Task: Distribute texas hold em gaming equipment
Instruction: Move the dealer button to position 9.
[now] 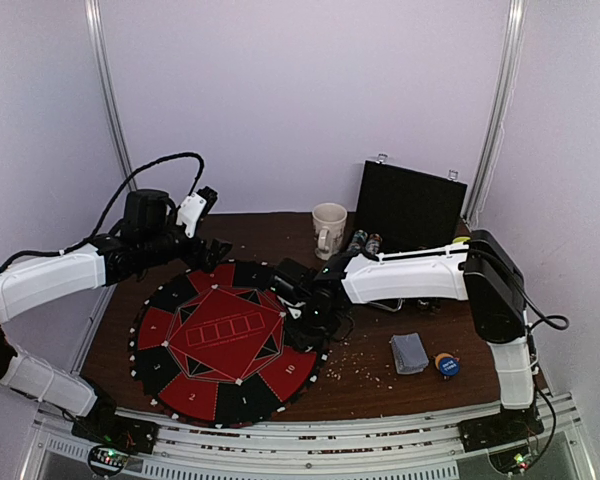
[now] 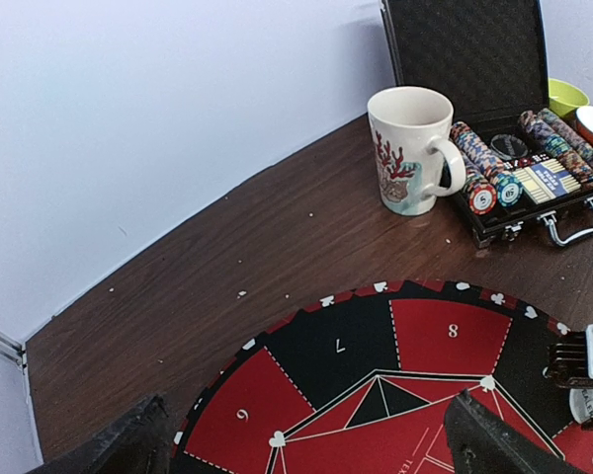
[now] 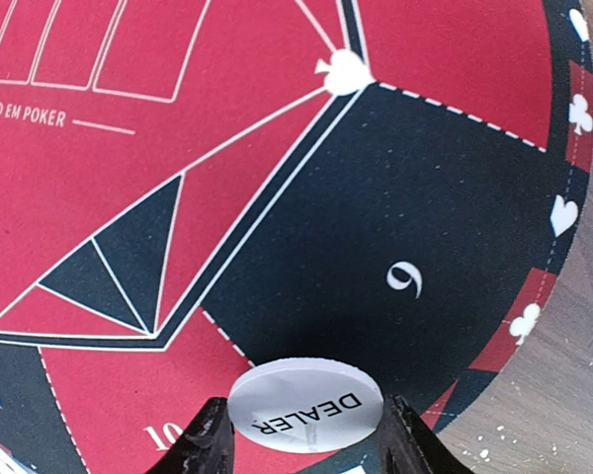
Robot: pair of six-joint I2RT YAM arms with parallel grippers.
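"Where is the white DEALER disc (image 3: 304,403)?"

"Pinched between the right jaws, over the round poker mat (image 3: 425,197) by the segments numbered 9 and 10."

"And the left jaws?"

"Spread wide, grasping nothing, over the mat's far-left side."

"The rest?"

"The card deck (image 1: 410,352) and blue button (image 1: 446,365) lie on the worktop (image 1: 370,385) right of the mat. The chips (image 2: 484,168) sit in their case (image 2: 474,49)."

Mug (image 1: 329,229) behind mat (image 1: 220,340), card deck (image 1: 410,352) right of it
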